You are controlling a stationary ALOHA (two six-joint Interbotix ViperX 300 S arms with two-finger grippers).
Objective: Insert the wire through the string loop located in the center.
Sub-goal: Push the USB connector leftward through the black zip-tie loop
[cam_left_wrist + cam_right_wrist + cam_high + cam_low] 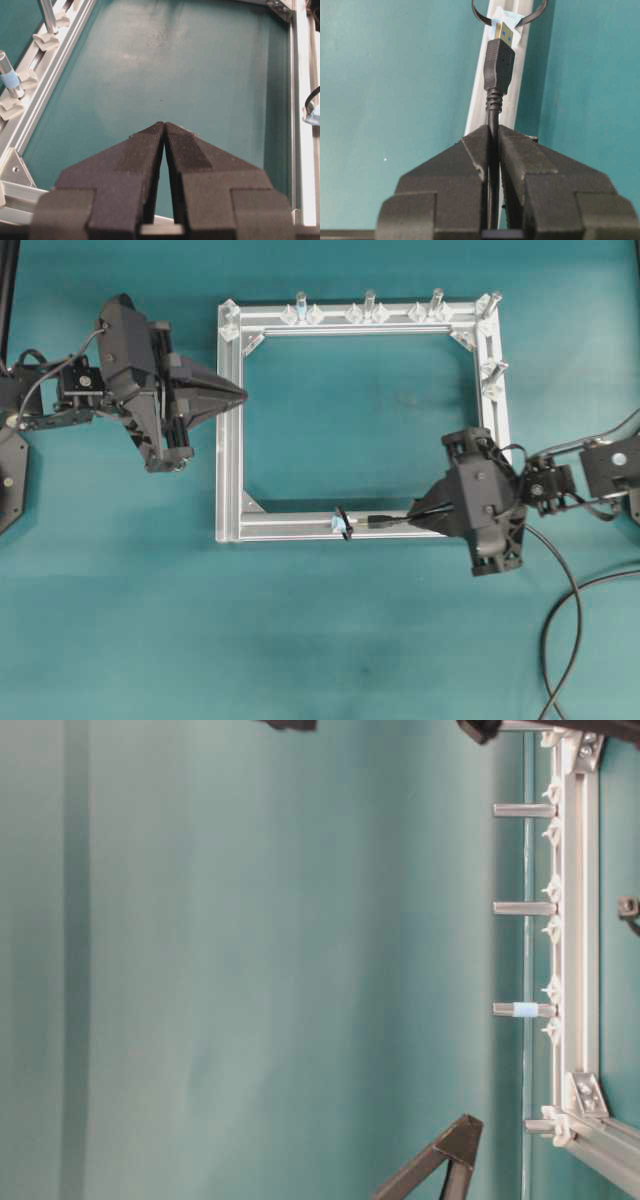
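The right gripper (492,142) has its jaws clenched on the wire (493,165) just behind the plug (500,65), which sticks out toward twelve o'clock in the right wrist view, straight along the silver rail (481,107). The brass tip sits right at the mouth of the string loop (480,14), whose black cord curves away on both sides at the top edge of that view, with a pale-blue bit under the tip; whether the tip has crossed the plane of the ring cannot be told. From overhead the loop (342,521) stands at about six o'clock on the square frame (230,420), on its lower rail, and the plug (380,521) lies just to its three o'clock side, pointing at it. The left gripper (164,125) rests with jaws pressed together on nothing, at nine o'clock of the frame and well apart from the loop. To do this step well, the right arm should probably push level along the rail, keeping the plug centred between the two arcs of cord so the broad shoulder behind the tip does not catch the limp ring and fold it flat. A slow feed seems wise, as the ring looks soft enough to be shoved aside.
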